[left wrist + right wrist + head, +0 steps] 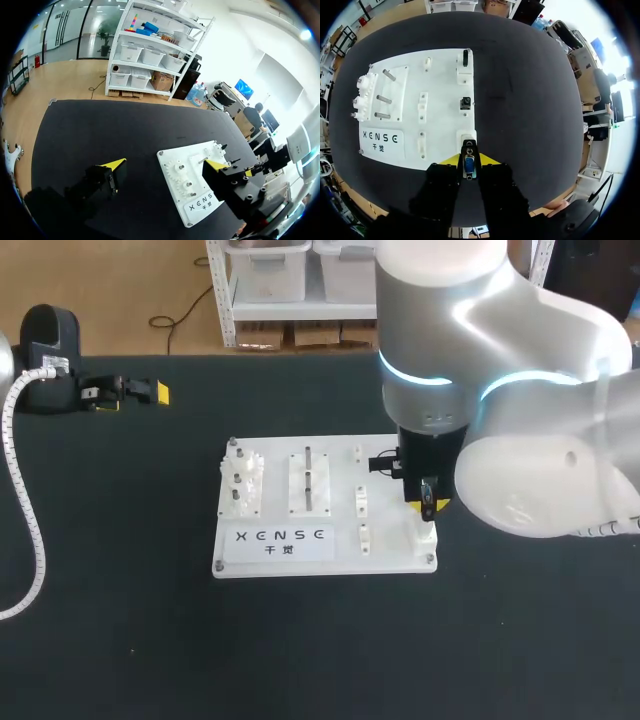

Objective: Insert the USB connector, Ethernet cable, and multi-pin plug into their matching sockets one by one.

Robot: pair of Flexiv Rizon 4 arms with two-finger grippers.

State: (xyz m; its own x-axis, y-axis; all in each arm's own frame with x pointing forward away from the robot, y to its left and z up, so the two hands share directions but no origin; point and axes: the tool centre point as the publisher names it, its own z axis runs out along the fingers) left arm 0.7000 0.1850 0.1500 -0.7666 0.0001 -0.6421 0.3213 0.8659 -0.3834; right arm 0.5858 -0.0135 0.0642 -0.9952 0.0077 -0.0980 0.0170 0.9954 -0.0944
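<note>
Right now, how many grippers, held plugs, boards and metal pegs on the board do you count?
Grippers: 2 (left gripper, right gripper)
Multi-pin plug, held by the right gripper: 1
White board: 1
Metal pegs on the board: 6
Total: 10

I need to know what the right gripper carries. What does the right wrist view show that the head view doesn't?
Only the right wrist view: the multi-pin plug gripped in the right gripper, just short of a socket at the edge of the white board. Only the head view: the left gripper, away from the white board. Both: the white board with its gears.
</note>
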